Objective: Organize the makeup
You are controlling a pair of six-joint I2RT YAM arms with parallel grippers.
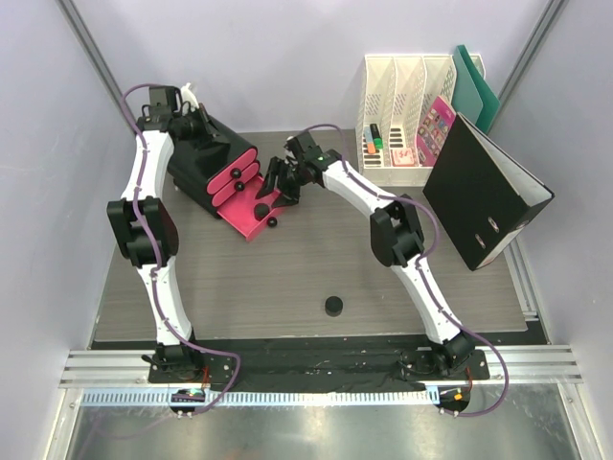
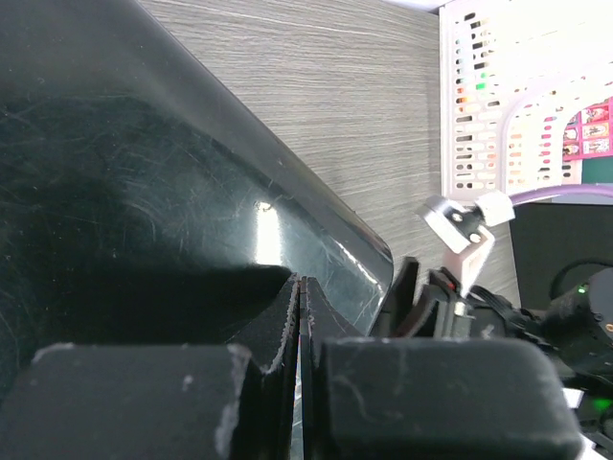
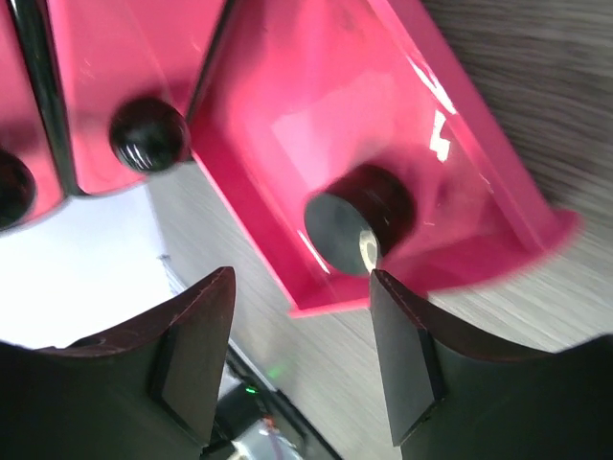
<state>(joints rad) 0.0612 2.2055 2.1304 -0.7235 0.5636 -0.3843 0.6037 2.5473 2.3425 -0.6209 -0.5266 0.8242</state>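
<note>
Drawer walls [image 3: 479,144] prob. near end effector [image 3: 299,287]

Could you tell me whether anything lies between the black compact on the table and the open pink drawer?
Nothing visible does: only bare tabletop separates the compact from the drawer, though the right claw hangs open above the drawer.

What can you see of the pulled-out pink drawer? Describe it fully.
The pink drawer is glossy plastic, a shallow tray with raised walls and a black knob on its front. It sticks out of the black box over the table. One black round compact lies inside. The right gripper hovers above it, jaws open.
</note>
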